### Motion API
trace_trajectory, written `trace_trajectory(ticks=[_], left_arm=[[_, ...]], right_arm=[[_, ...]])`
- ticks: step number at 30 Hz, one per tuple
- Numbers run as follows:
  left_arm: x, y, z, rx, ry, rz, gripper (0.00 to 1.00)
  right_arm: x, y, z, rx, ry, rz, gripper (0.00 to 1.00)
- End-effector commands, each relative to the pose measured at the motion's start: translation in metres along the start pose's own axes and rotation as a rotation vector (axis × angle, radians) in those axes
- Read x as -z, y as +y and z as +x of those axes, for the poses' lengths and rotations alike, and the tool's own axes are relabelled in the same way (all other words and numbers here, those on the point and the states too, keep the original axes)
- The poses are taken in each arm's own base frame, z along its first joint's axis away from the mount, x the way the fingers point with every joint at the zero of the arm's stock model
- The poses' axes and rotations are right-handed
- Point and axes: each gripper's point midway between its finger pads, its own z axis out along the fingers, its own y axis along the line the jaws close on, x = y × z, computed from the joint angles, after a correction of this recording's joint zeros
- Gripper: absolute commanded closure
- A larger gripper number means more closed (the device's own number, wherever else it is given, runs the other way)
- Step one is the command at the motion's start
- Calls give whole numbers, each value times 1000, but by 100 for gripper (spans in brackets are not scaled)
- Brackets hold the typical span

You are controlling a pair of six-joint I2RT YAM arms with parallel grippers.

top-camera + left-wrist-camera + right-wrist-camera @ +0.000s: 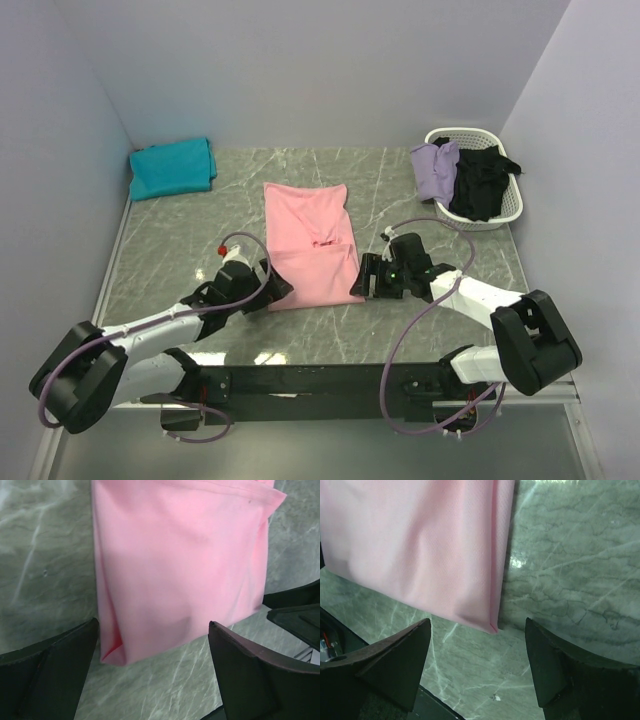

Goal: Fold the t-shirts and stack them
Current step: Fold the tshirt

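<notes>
- Left arm reaches low and forward from its base; left gripper [153,621] has its jaws wide, holding nothing.
- Folded pink t-shirt [308,240] lies just ahead of it, the near-left corner between the fingers.
- Right arm is bent at the elbow with the wrist turned inward; right gripper [477,621] is also spread wide and holds nothing, with the shirt's near-right corner just ahead of it.
- Can't tell whether either gripper's fingertips touch the cloth.
- Top view: both grippers are by the shirt's near corners.
- Wrist views cut off the shirt's far end.
</notes>
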Motion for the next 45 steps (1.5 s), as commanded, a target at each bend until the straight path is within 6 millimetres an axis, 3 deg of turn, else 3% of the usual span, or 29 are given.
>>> trace_trajectory(ticks=[1,16,32,34,41,43,44,45], left_arm=[[-1,22,28,8,96,-41,1],[24,54,55,42,151,-93,1],[7,61,68,68,203,-120,19],[8,64,69,73,203,-128,24],[12,64,67,72,193,-142,51],[12,64,66,69,195,-150,66],[11,66,67,65,199,-163,71],[11,65,66,62,200,-166,81]], right_arm=[[-2,-5,0,-25,-3,13,18],[-15,-4,22,-145,56,-43,21],[-18,-13,45,-215,117,-19,30],[-18,-15,47,-222,120,-15,34],[-22,-11,52,-235,135,-56,66],[-22,-10,53,-232,137,-65,69],[-22,-10,52,-234,130,-68,78],[-22,-10,53,-236,129,-68,81]])
